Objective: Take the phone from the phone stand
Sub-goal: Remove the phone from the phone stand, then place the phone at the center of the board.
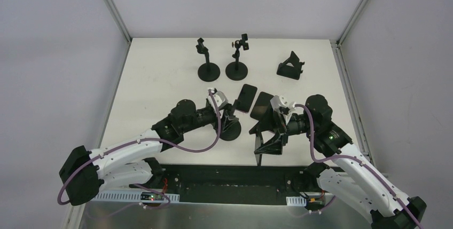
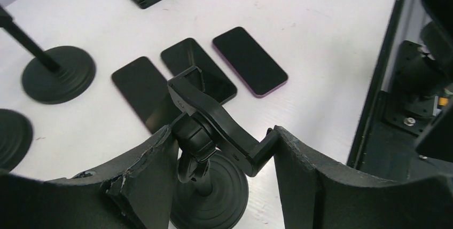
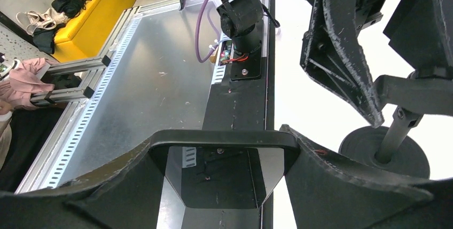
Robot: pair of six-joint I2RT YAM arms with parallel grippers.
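The phone (image 3: 224, 178) is a black slab with a glossy screen, held by its two long sides in my right gripper (image 3: 221, 139), which is shut on it. In the top view this phone (image 1: 268, 146) hangs in my right gripper (image 1: 271, 135) over the table's near edge, apart from the stand. The phone stand (image 2: 213, 119) has a round base (image 1: 231, 131), a short pole and an empty clamp cradle. My left gripper (image 2: 221, 133) is shut on the cradle and its ball joint. From the right wrist view the stand (image 3: 398, 133) is at the right.
Three more phones (image 2: 144, 93) (image 2: 200, 69) (image 2: 250, 61) lie flat beyond the stand, two seen from above (image 1: 247, 97) (image 1: 262, 104). Two round-base stands (image 1: 208, 70) (image 1: 236, 69) and a folding stand (image 1: 291, 68) are at the back. A black rail (image 1: 224, 178) borders the near edge.
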